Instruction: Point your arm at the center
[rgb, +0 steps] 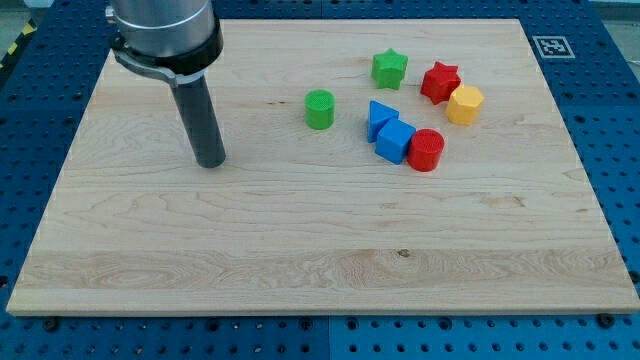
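We come into the camera view from the top left corner, where the broad grey and black housing of our 1 arm (165, 30) fills the edge of the frame. A dark collar rings its underside, and from it our straight dark rod (199, 115) hangs, leaning slightly toward the view's right as it goes down. My tip (211, 164) rests about halfway up the view's left half, well left of the view's middle. We carry no gripper.
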